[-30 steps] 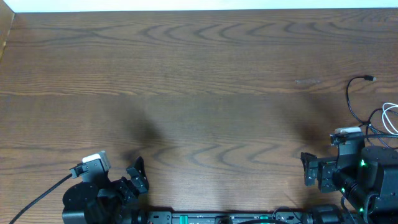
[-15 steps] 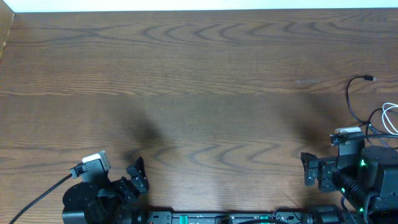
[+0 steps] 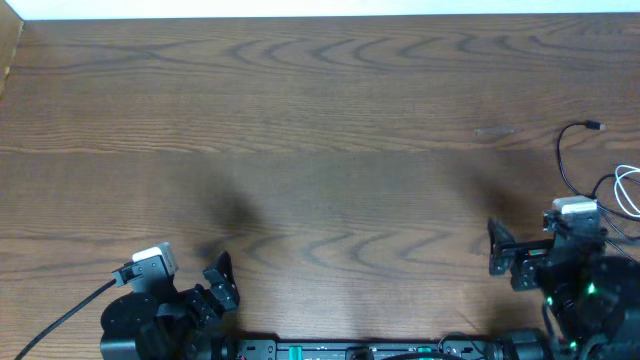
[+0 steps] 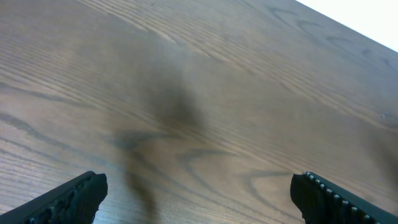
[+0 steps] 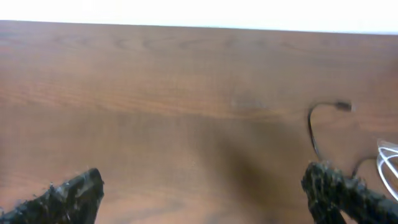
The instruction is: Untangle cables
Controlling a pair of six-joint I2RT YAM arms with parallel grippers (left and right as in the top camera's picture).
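At one-to-two o'clock off the spread right gripper (image 3: 503,258), seeing cables (image 3: 561,165) running twelve-to-six, far from the spread left gripper (image 3: 222,283).

Black cable (image 3: 559,160) and white cable (image 3: 621,183) at the table's (image 3: 320,120) right edge
The black one arcs slack to 1 small plug (image 3: 595,126); the white one loops just beside it, partly cropped.

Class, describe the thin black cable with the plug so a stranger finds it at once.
Go to the right edge of the brown wooden table. A thin black cable arcs there to a small plug; the looped cord beside it is white.
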